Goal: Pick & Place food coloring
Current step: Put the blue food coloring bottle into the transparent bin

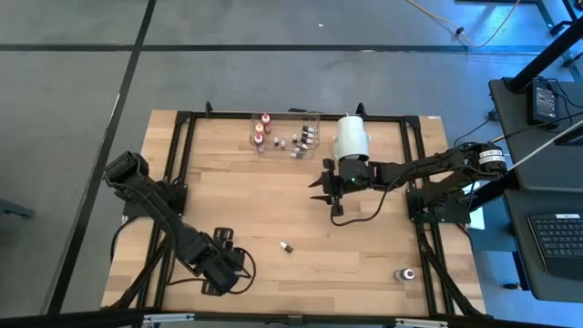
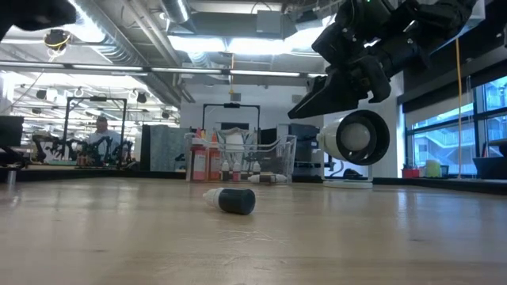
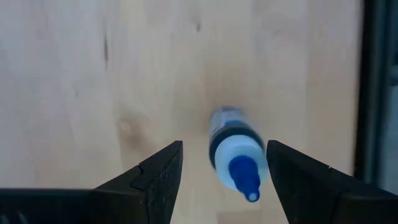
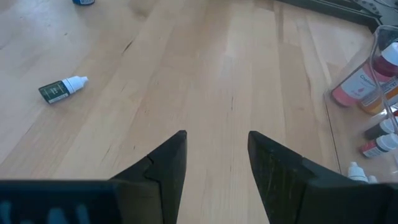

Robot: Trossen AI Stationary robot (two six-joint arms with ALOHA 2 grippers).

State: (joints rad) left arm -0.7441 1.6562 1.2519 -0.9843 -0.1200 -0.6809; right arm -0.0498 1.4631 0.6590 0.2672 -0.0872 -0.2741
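Observation:
One small dark food coloring bottle (image 1: 286, 247) with a white cap lies on its side mid-table; it also shows in the low view (image 2: 230, 200) and the right wrist view (image 4: 61, 89). A blue-tipped, white-capped bottle (image 3: 236, 155) stands on the table between the open fingers of my left gripper (image 3: 224, 144), which is at the near left (image 1: 225, 242); no touch shows. Several more bottles stand in the clear tray (image 1: 314, 117) at the far edge. My right gripper (image 1: 319, 189) hangs open above mid-table, holding nothing (image 4: 216, 133).
A big white cylinder (image 1: 352, 137) stands beside the tray at the far edge. Another small bottle (image 1: 405, 273) stands near the table's near right corner. Black rails (image 1: 178, 164) frame the tabletop. The small dark bottle lies between the two grippers.

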